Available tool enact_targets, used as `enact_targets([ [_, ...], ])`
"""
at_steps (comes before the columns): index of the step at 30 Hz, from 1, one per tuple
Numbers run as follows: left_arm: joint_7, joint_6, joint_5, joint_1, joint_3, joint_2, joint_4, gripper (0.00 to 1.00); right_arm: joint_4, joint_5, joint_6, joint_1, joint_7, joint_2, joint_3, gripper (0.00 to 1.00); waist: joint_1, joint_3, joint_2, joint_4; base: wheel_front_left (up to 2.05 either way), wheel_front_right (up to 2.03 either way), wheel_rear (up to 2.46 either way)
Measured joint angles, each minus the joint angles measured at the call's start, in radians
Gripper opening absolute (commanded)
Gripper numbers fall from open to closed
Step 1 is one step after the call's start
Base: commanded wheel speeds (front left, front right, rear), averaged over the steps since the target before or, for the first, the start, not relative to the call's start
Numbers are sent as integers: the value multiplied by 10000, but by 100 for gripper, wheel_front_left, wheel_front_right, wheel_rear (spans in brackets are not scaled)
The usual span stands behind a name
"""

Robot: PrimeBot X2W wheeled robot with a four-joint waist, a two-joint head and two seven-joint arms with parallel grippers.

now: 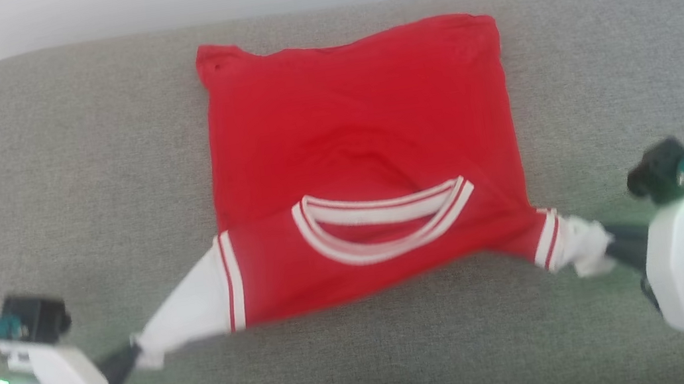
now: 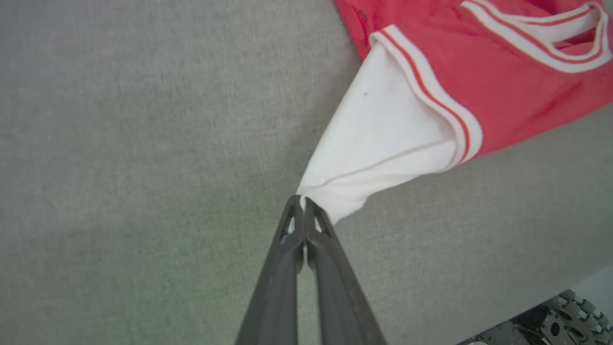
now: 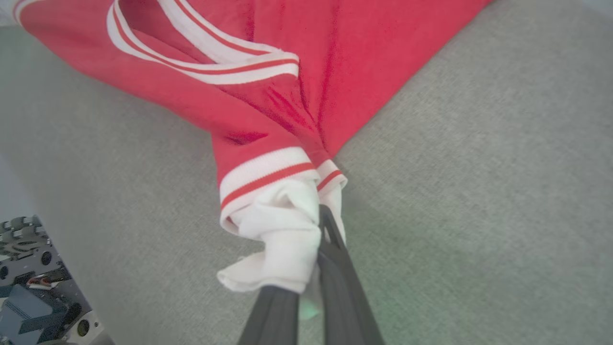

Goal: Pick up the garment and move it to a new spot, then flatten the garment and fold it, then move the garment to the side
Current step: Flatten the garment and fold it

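- The garment (image 1: 363, 149) lies on the grey table (image 1: 43, 160) ahead of both hands, collar edge nearest the robot and hem farthest.
- The left hand (image 1: 137, 356) is clenched on the tip of one white sleeve (image 1: 187, 307).
- The right hand (image 1: 607, 245) grasps the other sleeve (image 1: 580, 244), which is bunched.
- The shoulder line runs side to side between the hands, the left one somewhat nearer the robot.
- Nothing seems to stand in the way of the coming move.
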State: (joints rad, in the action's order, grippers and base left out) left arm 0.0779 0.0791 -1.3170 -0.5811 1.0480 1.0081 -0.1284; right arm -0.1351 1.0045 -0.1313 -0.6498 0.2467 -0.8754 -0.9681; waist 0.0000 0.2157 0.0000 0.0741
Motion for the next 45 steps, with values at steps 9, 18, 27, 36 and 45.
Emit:
enact_targets([
  [9,29,1110,-1016,1692,362,458,1198,0,895,516,0,1596,412,-483,127,0,0,111,0,-76,0,0,0],
  [18,-113,1352,-1164,1936,447,2,899,0,424,650,0,2099,788,-13,608,75,0,160,0,-119,0,0,0],
  [27,-293,1365,-1174,1908,336,-353,642,0,552,414,2,2166,1183,171,1962,100,0,157,0,-162,0,0,0],
  [36,-431,1273,-1026,1633,249,-585,677,0,313,-1248,6,1523,968,1444,4855,100,0,480,0,-114,0,0,0],
  [45,-307,943,-548,828,234,-1072,566,0,-1241,-3260,6,-453,1494,3173,6132,100,0,1093,0,373,0,0,0],
])
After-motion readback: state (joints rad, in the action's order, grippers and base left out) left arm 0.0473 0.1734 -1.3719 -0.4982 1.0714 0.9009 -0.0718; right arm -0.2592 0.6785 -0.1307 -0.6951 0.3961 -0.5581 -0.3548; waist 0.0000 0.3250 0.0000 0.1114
